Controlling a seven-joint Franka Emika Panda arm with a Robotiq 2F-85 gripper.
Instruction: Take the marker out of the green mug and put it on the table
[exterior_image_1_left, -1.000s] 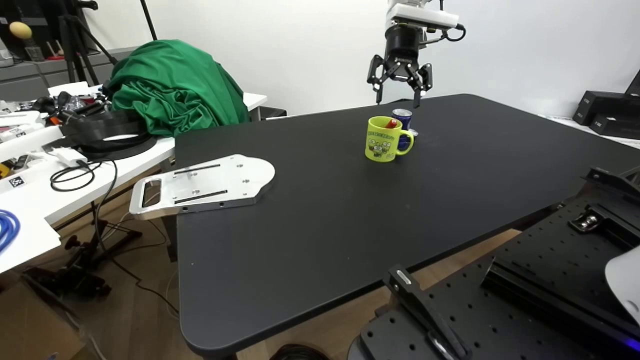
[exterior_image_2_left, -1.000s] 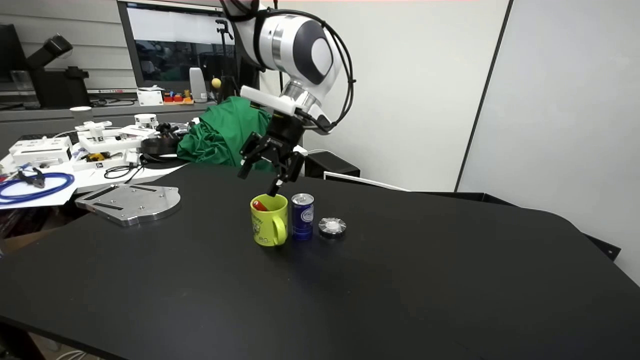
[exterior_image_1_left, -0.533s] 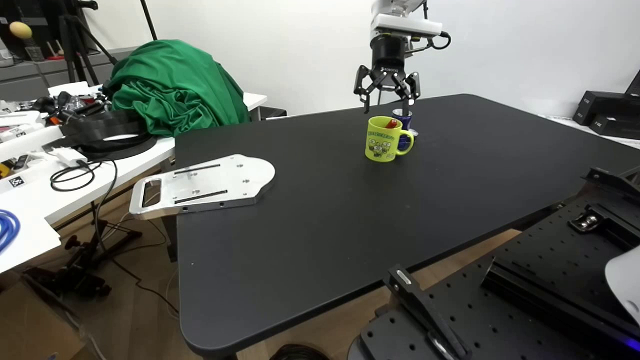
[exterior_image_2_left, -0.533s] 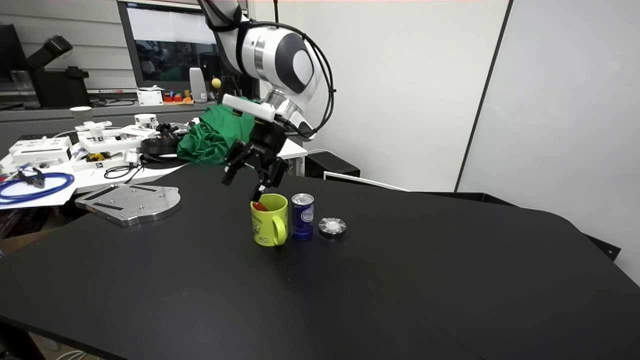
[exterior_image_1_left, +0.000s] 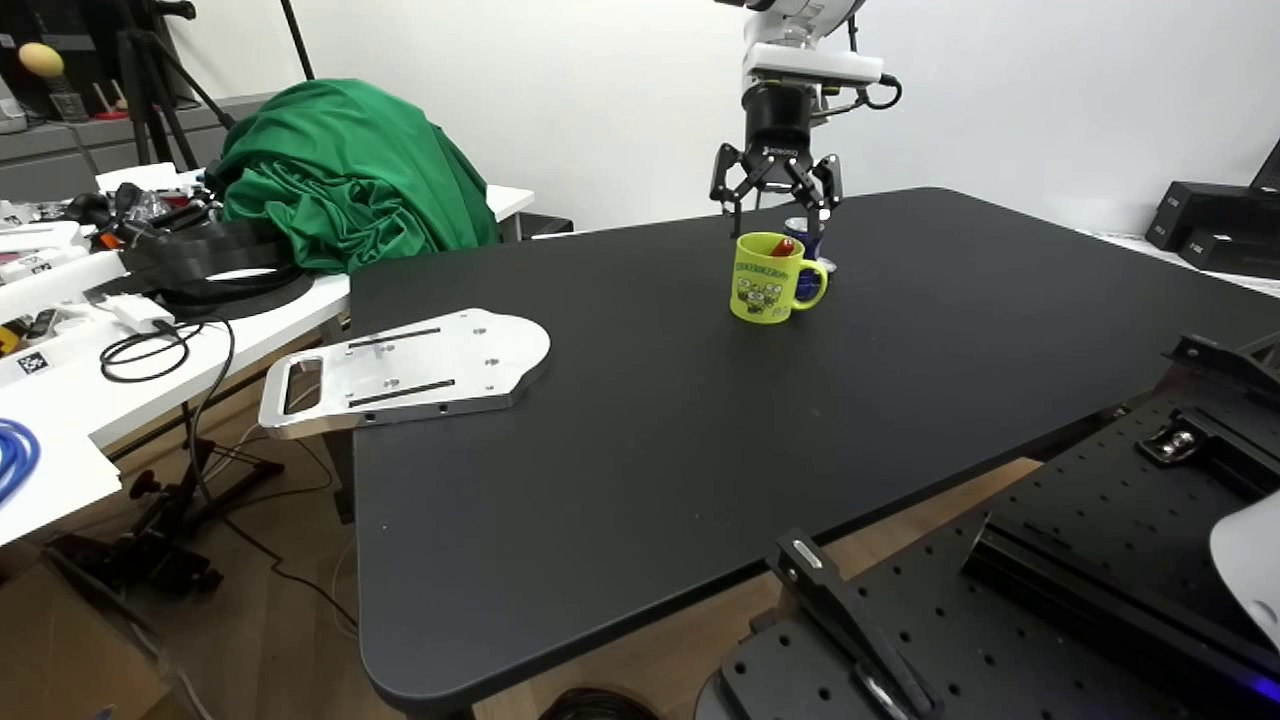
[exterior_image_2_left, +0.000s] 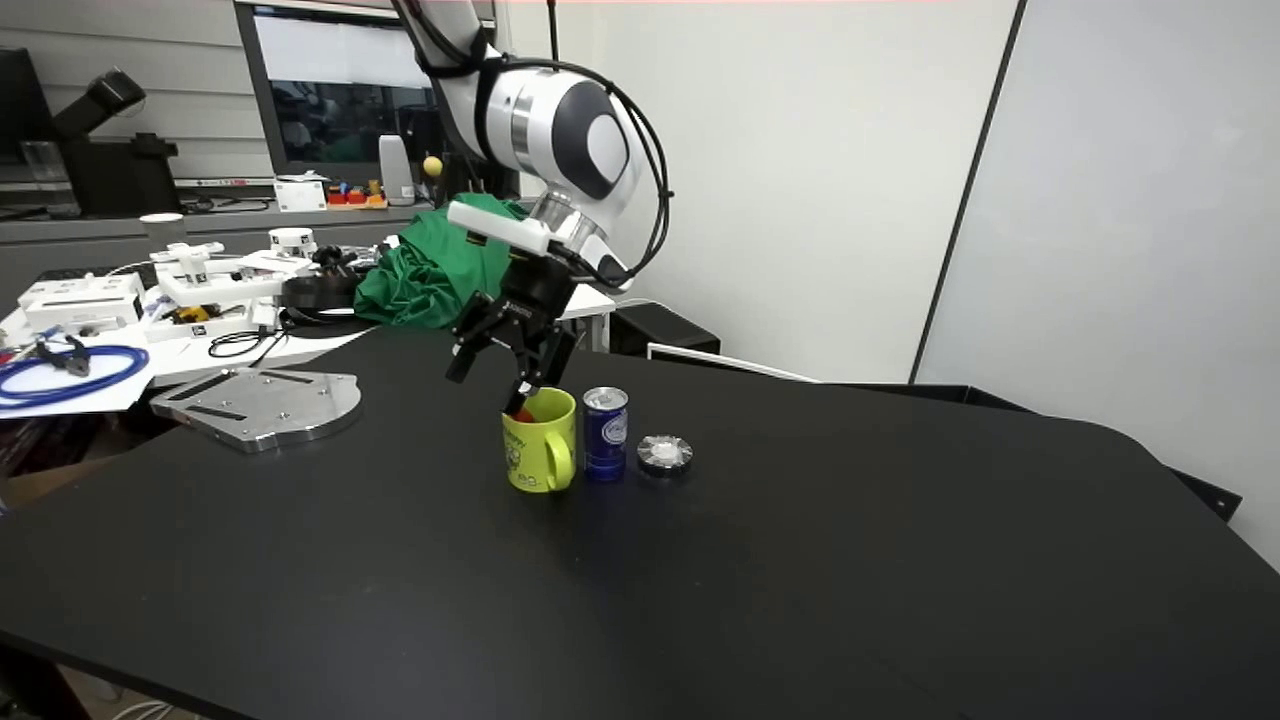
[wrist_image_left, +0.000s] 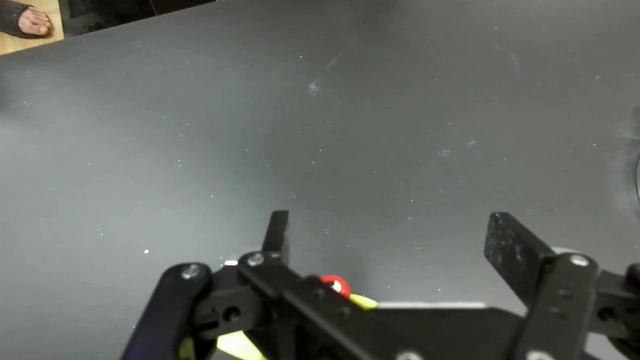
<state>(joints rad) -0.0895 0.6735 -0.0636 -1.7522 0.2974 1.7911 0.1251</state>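
The green mug stands upright on the black table; it also shows in an exterior view. The marker leans inside it; only its red end shows above or near the rim, and the rest is hidden in the mug. My gripper is open and empty, pointing down just above and behind the mug. In an exterior view one fingertip of the gripper overlaps the mug's rim near the red end; I cannot tell whether they touch. In the wrist view the red end is partly hidden behind the left finger.
A blue can stands close beside the mug, with a flat round disc beyond it. A silver metal plate with a handle lies at the table's edge. A cluttered white desk with a green cloth stands beside the table.
My open gripper has moved sideways over the mug, then slightly lower, bringing one fingertip to the rim near the marker's red end. The mug, marker and can have not moved.
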